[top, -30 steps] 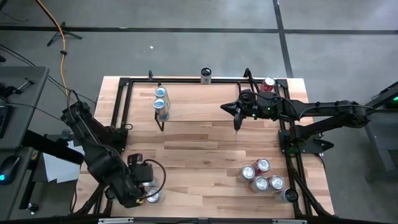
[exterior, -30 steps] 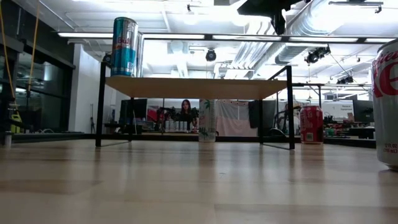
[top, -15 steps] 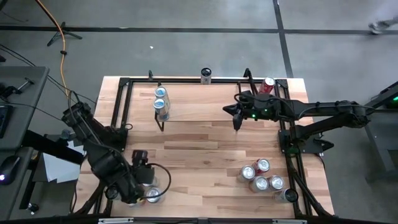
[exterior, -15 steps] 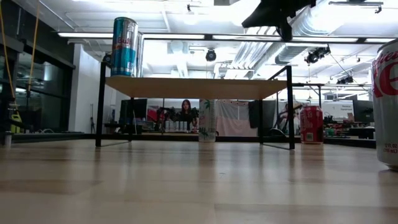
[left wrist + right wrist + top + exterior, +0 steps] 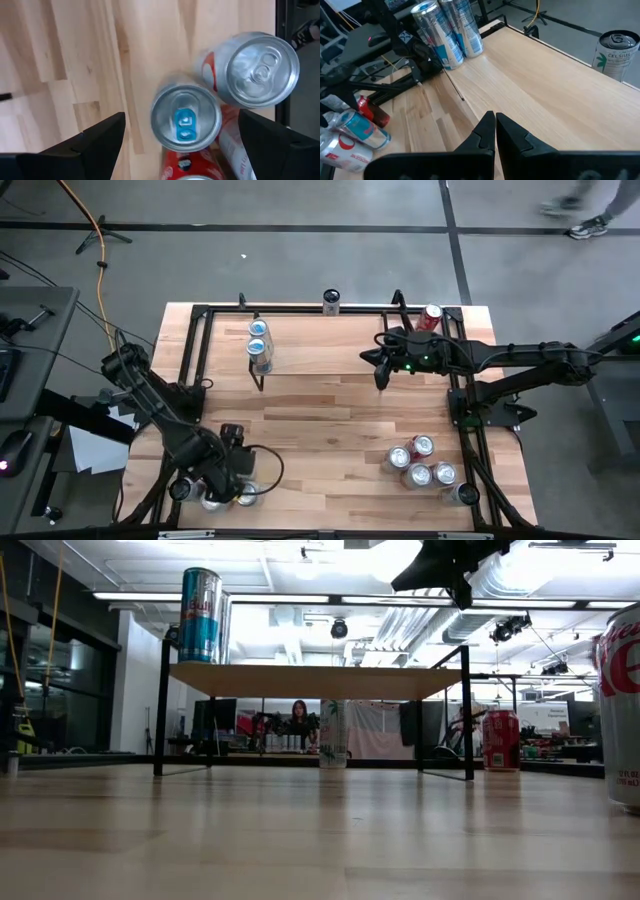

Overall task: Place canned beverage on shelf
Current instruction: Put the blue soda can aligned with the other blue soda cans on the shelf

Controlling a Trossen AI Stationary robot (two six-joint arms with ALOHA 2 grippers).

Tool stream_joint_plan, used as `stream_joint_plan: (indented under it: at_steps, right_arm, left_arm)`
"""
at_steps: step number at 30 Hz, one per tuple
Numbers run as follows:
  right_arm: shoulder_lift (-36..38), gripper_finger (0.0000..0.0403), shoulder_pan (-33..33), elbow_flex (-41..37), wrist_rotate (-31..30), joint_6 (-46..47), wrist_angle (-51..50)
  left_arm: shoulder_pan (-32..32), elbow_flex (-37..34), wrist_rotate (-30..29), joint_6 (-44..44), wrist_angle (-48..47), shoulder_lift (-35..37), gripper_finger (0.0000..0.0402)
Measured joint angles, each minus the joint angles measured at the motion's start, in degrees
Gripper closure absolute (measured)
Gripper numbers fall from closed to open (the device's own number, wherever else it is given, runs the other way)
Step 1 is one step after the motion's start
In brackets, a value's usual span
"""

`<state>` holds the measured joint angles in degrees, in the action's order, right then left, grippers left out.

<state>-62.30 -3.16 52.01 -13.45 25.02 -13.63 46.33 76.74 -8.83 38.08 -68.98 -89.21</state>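
While left gripper (image 5: 182, 145) hangs spread wide over blue-tab can (image 5: 185, 118), right gripper (image 5: 495, 131) sits clenched above shelf (image 5: 540, 85).

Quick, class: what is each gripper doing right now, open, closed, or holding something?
Left gripper: open, above a blue-tabbed can, holding nothing.
Right gripper: closed, empty, over the shelf.
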Motion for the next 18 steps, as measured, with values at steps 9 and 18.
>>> stream_joint_plan:
  at_steps: [9,18]
  right_arm:
    - [0.00,0.0402,0.00,0.00,0.09,-0.85,-1.66]
    - [0.02,0.0402,0.00,0.00,0.09,-0.87,-1.64]
  left_arm:
    - [-0.06,-6.03,0.96,-2.65,3.69,-0.02,0.0073]
    - [-0.35,-7.35,0.46,-4.58,7.34,-0.04,0.0073]
